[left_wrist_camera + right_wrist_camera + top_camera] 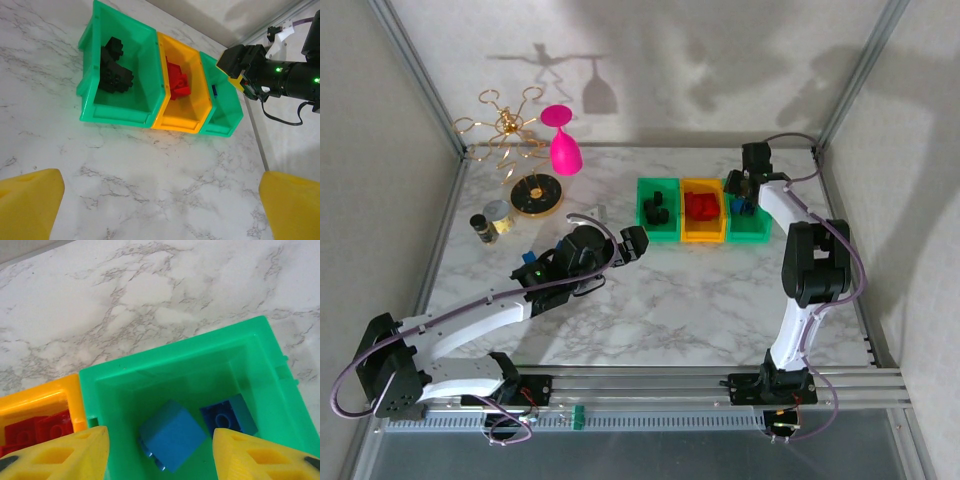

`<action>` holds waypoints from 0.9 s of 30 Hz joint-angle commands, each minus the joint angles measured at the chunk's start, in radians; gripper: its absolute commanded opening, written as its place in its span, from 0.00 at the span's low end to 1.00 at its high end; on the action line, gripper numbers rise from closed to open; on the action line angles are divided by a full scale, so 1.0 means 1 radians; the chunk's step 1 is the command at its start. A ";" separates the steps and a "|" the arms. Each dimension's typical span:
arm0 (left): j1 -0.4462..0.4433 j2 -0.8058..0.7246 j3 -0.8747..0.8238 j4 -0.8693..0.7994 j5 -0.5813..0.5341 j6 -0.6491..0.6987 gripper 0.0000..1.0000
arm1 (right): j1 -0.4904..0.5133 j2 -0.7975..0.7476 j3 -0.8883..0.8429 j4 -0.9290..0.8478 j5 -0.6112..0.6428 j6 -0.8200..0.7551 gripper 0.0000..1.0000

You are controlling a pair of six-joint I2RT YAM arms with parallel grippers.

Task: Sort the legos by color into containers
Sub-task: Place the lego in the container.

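Three containers stand in a row at the back right. The left green bin (120, 112) holds black legos (114, 72), the orange bin (182, 120) red legos (176, 80), and the right green bin (175, 370) blue ones. My right gripper (159, 440) hangs open over that right bin. A light blue lego (172, 435) lies tilted below and between its yellow fingers, touching neither, beside a darker blue lego (227, 415). My left gripper (162, 200) is open over bare marble in front of the bins, with nothing between its fingers.
At the back left stand a gold wire rack (505, 125), a pink glass (563, 145), a black-and-gold disc (536, 194) and two small jars (490, 222). The right wall post (820, 150) is close behind the right arm (800, 260).
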 commanded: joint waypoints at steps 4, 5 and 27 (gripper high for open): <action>0.011 -0.076 0.019 -0.050 -0.030 0.003 1.00 | 0.071 -0.178 -0.107 -0.026 -0.050 0.025 0.60; 0.014 -0.091 0.013 -0.065 -0.040 -0.003 1.00 | 0.087 -0.207 -0.136 -0.028 -0.062 0.030 0.61; 0.039 -0.516 -0.201 -0.491 -0.183 -0.250 1.00 | 0.752 -0.234 -0.310 0.034 -0.112 0.168 0.77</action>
